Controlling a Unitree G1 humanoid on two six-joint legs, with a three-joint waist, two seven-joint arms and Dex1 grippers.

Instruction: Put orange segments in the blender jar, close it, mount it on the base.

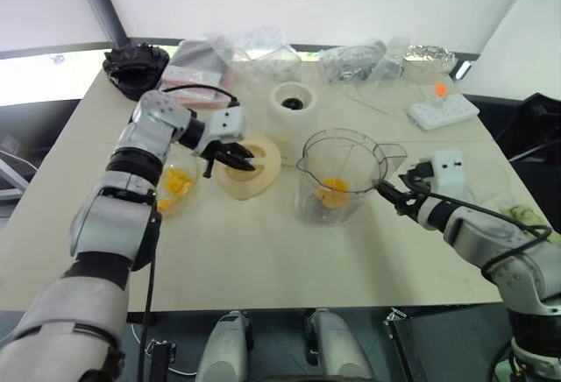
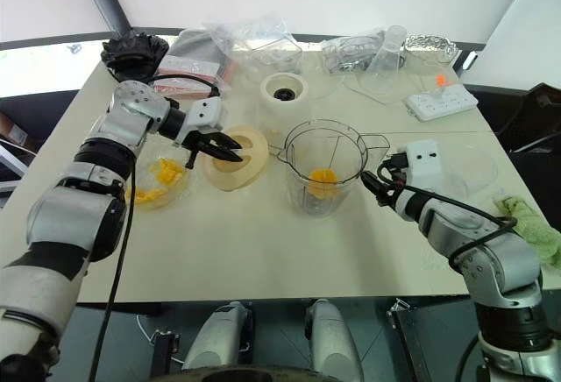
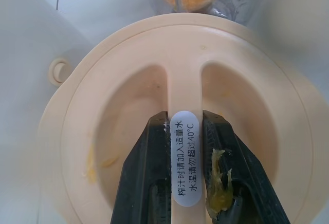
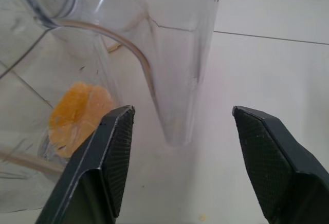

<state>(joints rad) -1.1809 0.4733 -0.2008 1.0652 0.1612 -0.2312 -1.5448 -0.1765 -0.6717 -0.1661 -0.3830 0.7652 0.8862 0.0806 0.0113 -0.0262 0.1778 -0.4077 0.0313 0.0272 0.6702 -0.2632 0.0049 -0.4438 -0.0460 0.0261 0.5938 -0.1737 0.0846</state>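
While the blender jar (image 1: 342,176) stands mid-bench with orange segments (image 1: 331,192) inside, I see my right hand (image 4: 180,131) partly open, empty, just beside the jar's handle. Left of the jar, my left hand (image 3: 186,152) is clamped on the cream lid's (image 1: 250,166) centre rib.

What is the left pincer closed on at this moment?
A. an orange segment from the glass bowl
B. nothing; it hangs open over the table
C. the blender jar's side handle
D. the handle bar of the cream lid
D: in the left wrist view the left pincer has its two black fingers clamped on either side of the labelled central bar of the cream lid, beside the blender jar.
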